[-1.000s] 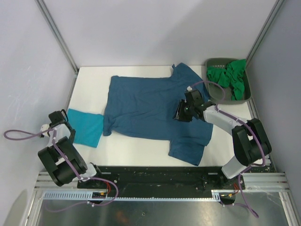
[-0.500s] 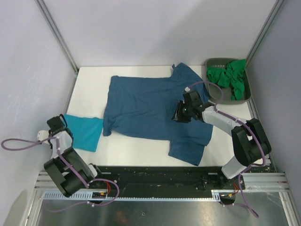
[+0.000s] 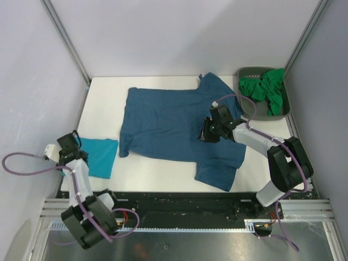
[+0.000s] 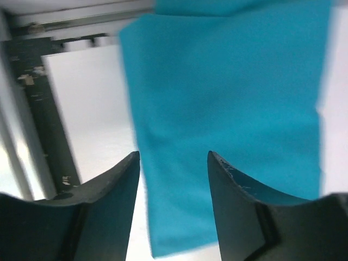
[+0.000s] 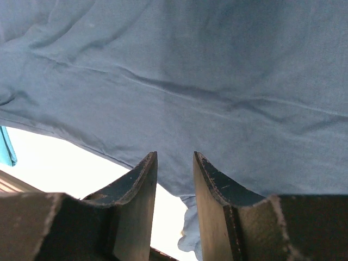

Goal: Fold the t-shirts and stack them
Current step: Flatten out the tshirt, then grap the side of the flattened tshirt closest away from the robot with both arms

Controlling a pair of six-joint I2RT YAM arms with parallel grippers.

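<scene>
While the left hand (image 4: pixel 173 163) hangs empty, fingers (image 4: pixel 239 190) apart, over the folded turquoise shirt (image 3: pixel 100 155), the right hand (image 5: pixel 175 160), apart too, hangs over the blue shirt (image 3: pixel 163 122) spread on the worktop (image 3: pixel 103 103) and probably must pinch an edge to fold.

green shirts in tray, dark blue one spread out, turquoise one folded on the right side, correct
Wrong side: the top external view shows the turquoise shirt folded on the left. Green shirts in tray, dark blue shirt spread out: yes.

White table (image 3: pixel 103 103) carries a steel-blue t-shirt (image 3: pixel 163 119), a folded turquoise t-shirt (image 3: pixel 100 155) and a grey tray (image 3: pixel 246 76).
</scene>
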